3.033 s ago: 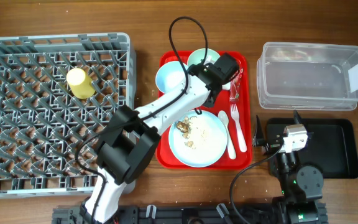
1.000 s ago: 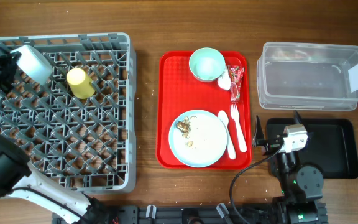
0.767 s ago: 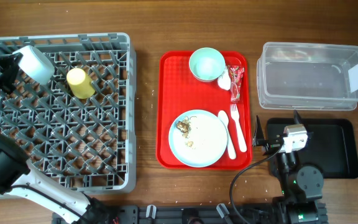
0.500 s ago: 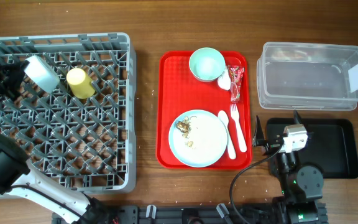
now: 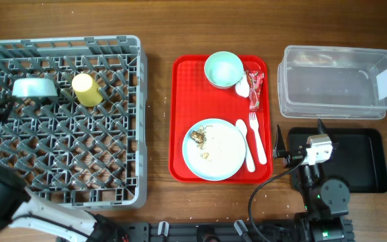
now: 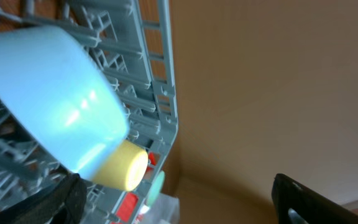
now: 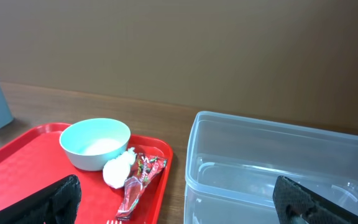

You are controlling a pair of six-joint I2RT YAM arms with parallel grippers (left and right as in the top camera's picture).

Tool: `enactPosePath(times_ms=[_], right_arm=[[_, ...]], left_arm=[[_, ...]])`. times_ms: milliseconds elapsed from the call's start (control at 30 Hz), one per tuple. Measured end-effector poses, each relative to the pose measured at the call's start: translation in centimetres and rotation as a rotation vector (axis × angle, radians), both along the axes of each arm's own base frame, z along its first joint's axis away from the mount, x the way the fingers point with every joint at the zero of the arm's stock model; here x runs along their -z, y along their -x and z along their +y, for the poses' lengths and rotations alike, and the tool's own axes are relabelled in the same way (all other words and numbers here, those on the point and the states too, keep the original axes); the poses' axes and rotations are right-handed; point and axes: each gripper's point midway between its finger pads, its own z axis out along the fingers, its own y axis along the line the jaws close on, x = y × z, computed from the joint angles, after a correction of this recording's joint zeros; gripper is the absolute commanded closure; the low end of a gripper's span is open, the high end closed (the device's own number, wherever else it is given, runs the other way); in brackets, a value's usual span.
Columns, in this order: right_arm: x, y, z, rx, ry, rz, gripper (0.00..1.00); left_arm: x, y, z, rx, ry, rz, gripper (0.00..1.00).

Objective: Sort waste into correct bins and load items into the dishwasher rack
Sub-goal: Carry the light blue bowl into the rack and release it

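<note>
This is a robot test bench laid out like a canteen clearing station. A wood-grain surface (image 5: 158, 121) carries a grey dishwasher rack (image 5: 66, 148) of the commercial kind, a red serving tray (image 5: 187, 101) and a clear tub (image 5: 334, 101). The tray and tub lie just ahead of the right tool (image 7: 176, 185), whose fingers stand wide apart. Beyond them rises a plain brown board wall (image 7: 197, 50). The right arm's base (image 5: 322, 191) sits behind that tool at the surface's edge, trailing a loose black cable (image 5: 250, 212).
</note>
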Motion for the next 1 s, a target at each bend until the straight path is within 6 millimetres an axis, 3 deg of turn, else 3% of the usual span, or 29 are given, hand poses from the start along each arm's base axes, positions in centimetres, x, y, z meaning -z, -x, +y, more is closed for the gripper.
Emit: enactPosePath(times_ms=[33, 67, 100, 133, 167, 233, 333, 400, 433, 500, 567, 767, 1000], right_arm=[[0.0, 0.0, 0.0, 0.0, 0.0, 0.0, 0.0], [0.0, 0.0, 0.0, 0.0, 0.0, 0.0, 0.0], [0.0, 0.0, 0.0, 0.0, 0.0, 0.0, 0.0], [0.0, 0.0, 0.0, 0.0, 0.0, 0.0, 0.0], [0.0, 0.0, 0.0, 0.0, 0.0, 0.0, 0.0], [0.0, 0.0, 0.0, 0.0, 0.0, 0.0, 0.0], [0.0, 0.0, 0.0, 0.0, 0.0, 0.0, 0.0], [0.0, 0.0, 0.0, 0.0, 0.0, 0.0, 0.0], [0.0, 0.0, 0.0, 0.0, 0.0, 0.0, 0.0], [0.0, 0.0, 0.0, 0.0, 0.0, 0.0, 0.0], [0.0, 0.0, 0.0, 0.0, 0.0, 0.0, 0.0], [0.0, 0.0, 0.0, 0.0, 0.0, 0.0, 0.0], [0.0, 0.0, 0.0, 0.0, 0.0, 0.0, 0.0]], left_arm=[[-1.6, 0.9, 0.5, -0.027, -0.066, 0.006, 0.14], [-2.8, 1.6, 0.6, -0.048, -0.12, 0.011, 0.37], [-4.4, 2.5, 0.5, -0.075, -0.195, 0.035, 0.72], [-6.1, 3.0, 0.0, -0.088, -0.275, 0.042, 0.87], [-7.4, 3.2, -0.7, -0.093, -0.347, 0.051, 0.95], [-8.6, 2.3, -2.9, -0.064, -0.503, 0.086, 0.96], [-5.8, -1.1, -5.3, 0.002, -0.733, 0.237, 0.96], [-2.5, -3.3, -5.1, -0.023, -0.851, 0.384, 0.96], [-0.9, -4.3, -3.8, -0.067, -0.914, 0.448, 0.96], [1.4, -4.7, -3.0, -0.086, -0.948, 0.534, 0.96], [3.9, -4.4, -2.0, -0.102, -0.965, 0.63, 0.96], [6.4, -2.4, -1.7, -0.088, -0.939, 0.764, 0.96], [7.7, 3.2, -1.5, -0.09, -0.808, 0.972, 0.96]])
